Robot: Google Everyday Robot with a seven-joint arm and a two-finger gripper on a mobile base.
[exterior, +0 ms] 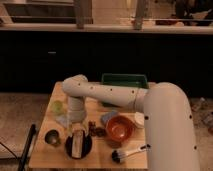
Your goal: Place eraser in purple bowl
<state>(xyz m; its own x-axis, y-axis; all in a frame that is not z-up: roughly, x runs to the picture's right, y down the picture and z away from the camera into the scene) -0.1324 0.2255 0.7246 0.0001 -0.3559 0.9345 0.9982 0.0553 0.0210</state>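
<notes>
Gripper (79, 140): over dark bowl (68, 146), near the front-left corner; open; load cannot be told.
Eraser: in or over the dark bowl, which cannot be told; judged light, rubbery, non-slip; to be pinched across narrow sides.

Honestly, no readable text, labels or numbers anywhere, not on the green rectangular plastic bin (124, 80) or the orange round bowl (120, 129). The gripper (78, 142) is down over the black round dish (89, 147).
</notes>
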